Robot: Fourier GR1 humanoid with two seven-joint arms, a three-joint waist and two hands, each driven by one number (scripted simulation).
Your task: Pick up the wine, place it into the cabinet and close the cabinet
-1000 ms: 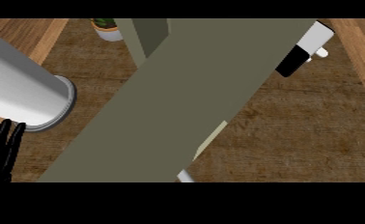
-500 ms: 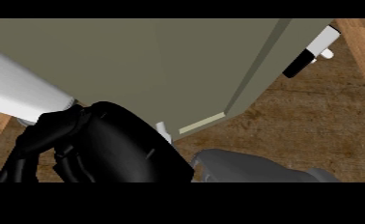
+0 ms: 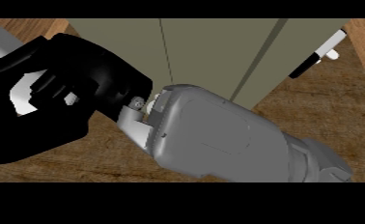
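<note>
The black hand (image 3: 68, 95) fills the left of the view, its fingers (image 3: 43, 88) curled in on themselves with nothing visible inside them; which hand it is cannot be told. A grey forearm (image 3: 221, 138) runs from it toward the lower right. Beyond the fingers stands the olive cabinet (image 3: 206, 49), a handle (image 3: 317, 59) at its right edge, on the wooden bench (image 3: 314, 107). No wine bottle shows.
</note>
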